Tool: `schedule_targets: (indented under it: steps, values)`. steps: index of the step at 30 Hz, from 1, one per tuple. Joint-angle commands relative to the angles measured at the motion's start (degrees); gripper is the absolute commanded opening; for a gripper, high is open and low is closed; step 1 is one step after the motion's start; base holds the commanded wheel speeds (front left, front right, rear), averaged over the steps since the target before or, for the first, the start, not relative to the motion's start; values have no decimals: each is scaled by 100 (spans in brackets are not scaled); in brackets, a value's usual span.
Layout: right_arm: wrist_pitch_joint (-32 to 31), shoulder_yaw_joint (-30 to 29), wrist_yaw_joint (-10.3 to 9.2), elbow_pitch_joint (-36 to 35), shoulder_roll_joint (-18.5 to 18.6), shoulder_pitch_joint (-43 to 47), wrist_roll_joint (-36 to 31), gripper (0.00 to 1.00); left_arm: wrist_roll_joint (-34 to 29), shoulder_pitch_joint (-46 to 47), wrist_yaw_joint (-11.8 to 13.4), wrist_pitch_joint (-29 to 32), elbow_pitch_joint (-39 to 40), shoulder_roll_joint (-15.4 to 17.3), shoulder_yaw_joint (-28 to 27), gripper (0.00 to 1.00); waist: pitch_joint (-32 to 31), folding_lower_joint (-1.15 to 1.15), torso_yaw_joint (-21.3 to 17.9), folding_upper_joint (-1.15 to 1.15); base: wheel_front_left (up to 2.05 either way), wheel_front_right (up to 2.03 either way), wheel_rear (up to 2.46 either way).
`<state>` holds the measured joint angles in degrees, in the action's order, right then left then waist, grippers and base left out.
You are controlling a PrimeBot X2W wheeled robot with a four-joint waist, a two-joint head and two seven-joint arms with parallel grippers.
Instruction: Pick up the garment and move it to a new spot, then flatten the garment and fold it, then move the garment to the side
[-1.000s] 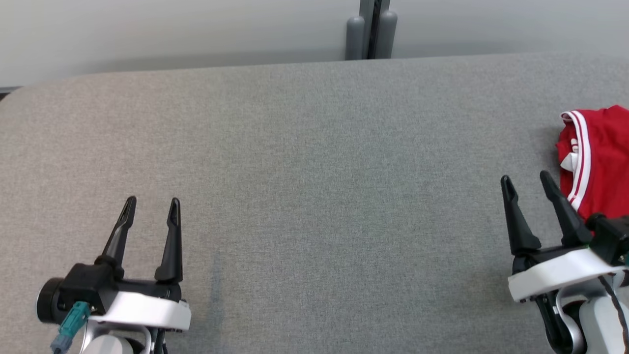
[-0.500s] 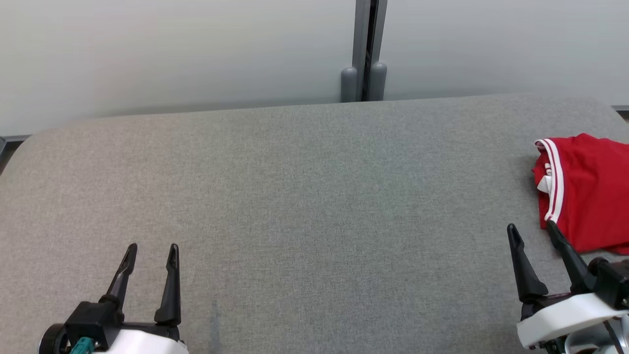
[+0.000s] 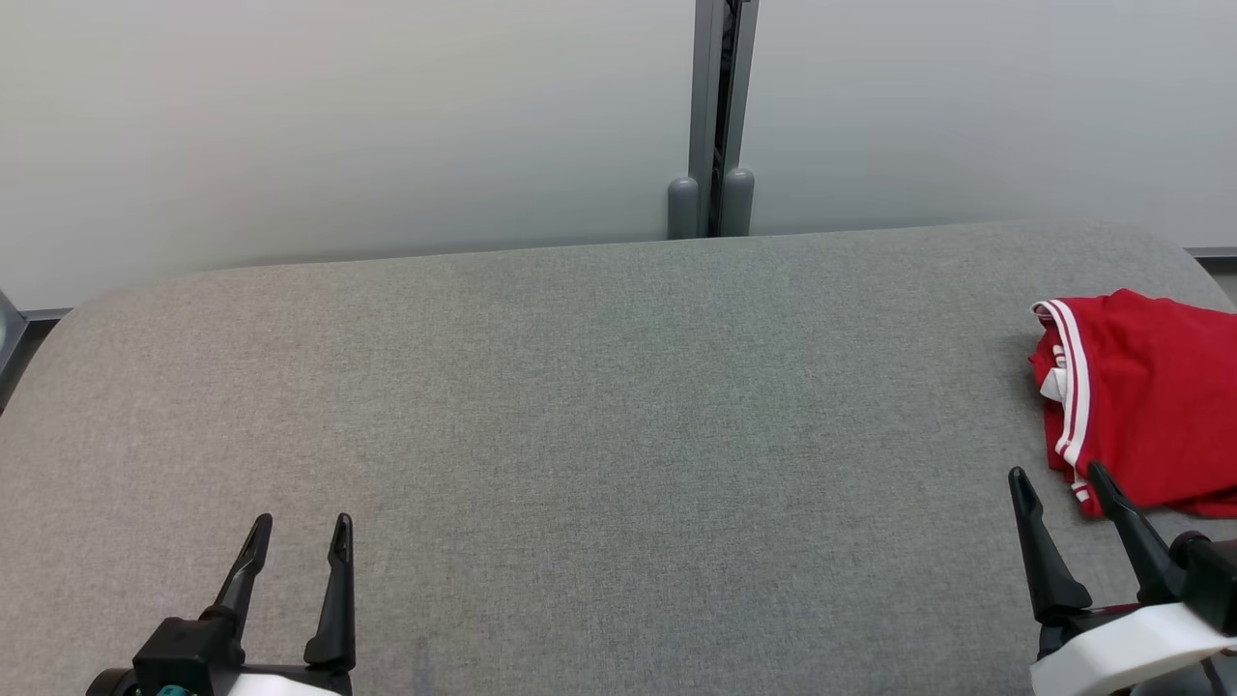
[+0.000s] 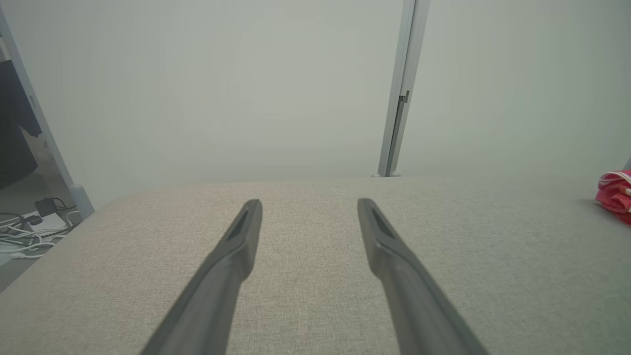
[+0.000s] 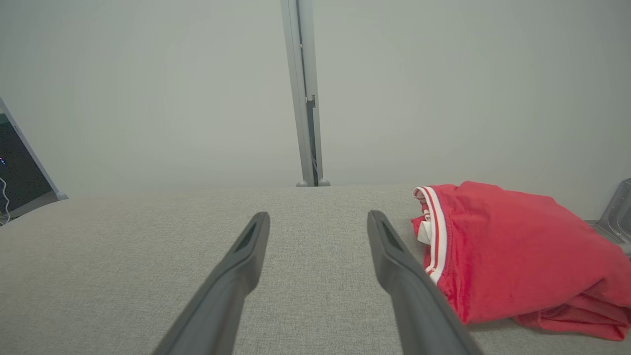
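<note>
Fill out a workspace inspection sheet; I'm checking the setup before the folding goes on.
Surface: grey fabric-covered table, rounded corners.
Job's things: red garment with white stripes, folded at the table's right end.
Clutter: nothing seen.
Pincers: left pincer open, empty, over the table; right pincer open, empty, beside the garment's striped edge.
Cables: white cables on the floor past the table's left end.
Surroundings: pale wall panels, grey post behind.
</note>
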<state>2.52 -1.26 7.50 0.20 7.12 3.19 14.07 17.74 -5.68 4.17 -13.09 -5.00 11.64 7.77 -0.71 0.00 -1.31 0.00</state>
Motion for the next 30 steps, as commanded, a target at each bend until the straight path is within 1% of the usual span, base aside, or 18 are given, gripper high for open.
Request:
schedule_targets:
  steps: [1, 15, 30]
  values:
    - [-25, -19, -1, -65, 20, 84, -29, 100, 0, -67, 48, 14, -3, 27, -6, 100, -2, 0, 5, 0, 0, 0, 0]
    - [-113, -68, -1, -153, 1, 96, -44, 100, 46, 9, 94, 55, -22, 93, 15, 100, 2, 0, 21, 0, 0, 0, 0]
    - [-88, -73, -1, -86, -38, 95, 14, 100, 34, 86, 192, 116, -4, 130, 84, 100, -14, 0, 16, 0, 0, 0, 0]
